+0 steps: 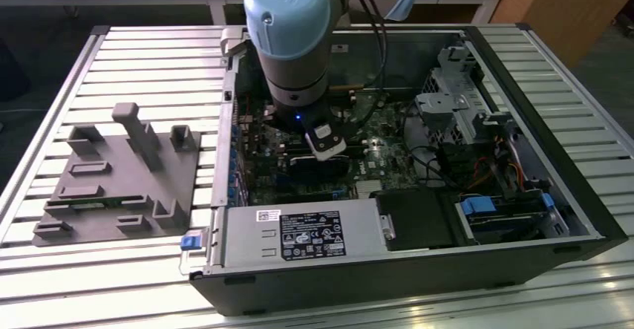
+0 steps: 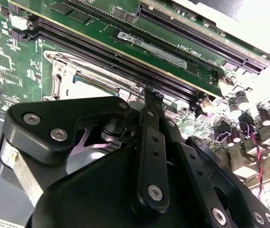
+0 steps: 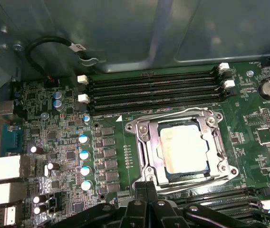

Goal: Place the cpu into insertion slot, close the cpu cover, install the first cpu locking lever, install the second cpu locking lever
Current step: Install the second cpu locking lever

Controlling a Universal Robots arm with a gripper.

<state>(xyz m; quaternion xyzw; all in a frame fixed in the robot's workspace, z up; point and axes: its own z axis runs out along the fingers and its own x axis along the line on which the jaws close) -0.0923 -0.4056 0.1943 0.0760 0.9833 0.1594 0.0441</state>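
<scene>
Cpu (image 3: 182,148) flat in insertion slot (image 3: 150,156), cpu cover (image 3: 185,115) closed

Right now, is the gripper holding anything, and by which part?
Nothing is held. The gripper has its fingers together and empty, just beside the cpu cover; the cpu already sits in the insertion slot.
</scene>
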